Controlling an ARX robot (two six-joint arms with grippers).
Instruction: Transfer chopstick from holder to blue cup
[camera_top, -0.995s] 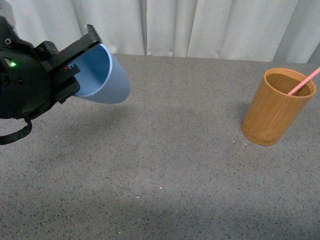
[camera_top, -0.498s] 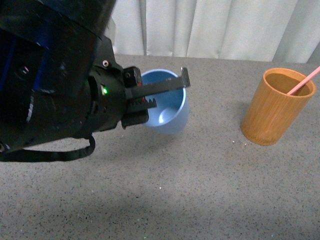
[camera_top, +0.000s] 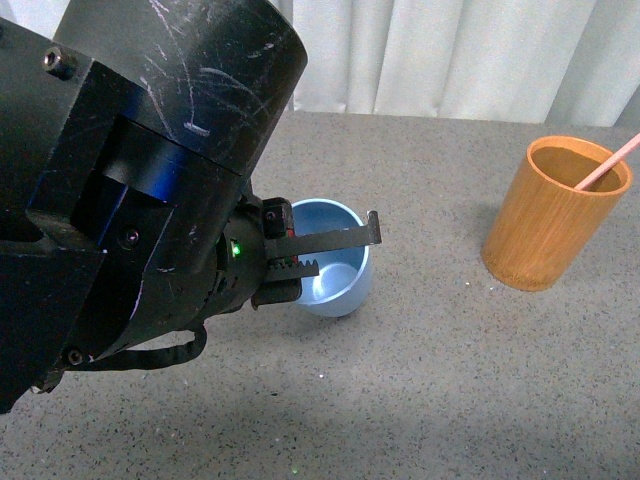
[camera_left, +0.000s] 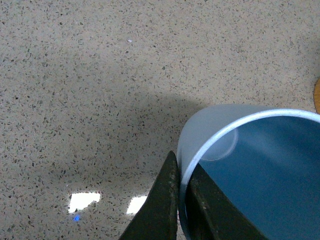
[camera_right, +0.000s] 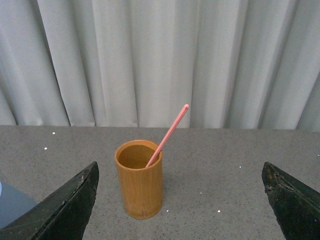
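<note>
Our left pincer (camera_left: 182, 167) is clenched on the rim of the blue cup (camera_top: 345, 292), one finger inside and one outside. The cup is tilted, low at the tabletop (camera_top: 450, 380). Our right pincer (camera_right: 180, 172) hangs released, fingers spread wide. Ahead of it stands the holder (camera_right: 139, 180), the chopstick (camera_right: 169, 134) leaning inside, well apart from the left pincer.

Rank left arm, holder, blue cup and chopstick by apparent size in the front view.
1. left arm: largest, but nearest the camera.
2. holder.
3. blue cup: partly hidden by the arm.
4. chopstick: only its upper part shows.
</note>
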